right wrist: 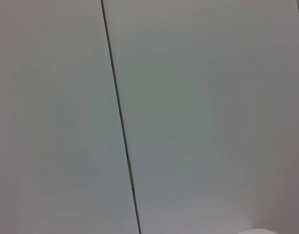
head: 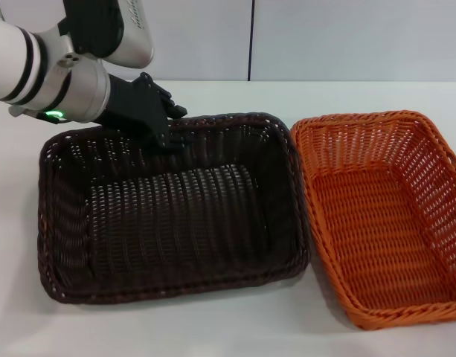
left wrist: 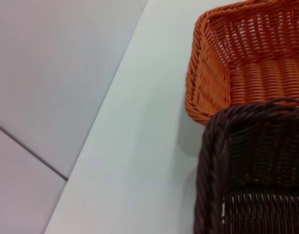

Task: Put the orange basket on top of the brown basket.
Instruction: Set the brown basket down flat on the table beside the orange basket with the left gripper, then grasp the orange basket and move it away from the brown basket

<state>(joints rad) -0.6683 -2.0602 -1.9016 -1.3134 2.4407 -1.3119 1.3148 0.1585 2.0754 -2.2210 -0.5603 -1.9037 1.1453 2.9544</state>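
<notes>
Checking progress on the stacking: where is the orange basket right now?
In the head view the orange basket sits on the white table at the right, beside the brown basket, their rims nearly touching, not yet stacked.

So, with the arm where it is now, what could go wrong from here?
1. The left pincer is at the far rim of the brown basket, not at the orange basket, which is the one to lift. A grasp here would probably move the wrong basket.
2. The two baskets stand side by side, rims nearly touching, so a push on the brown one could shove the orange one.
3. The right pincer is not in view, so it gives no help yet.
</notes>
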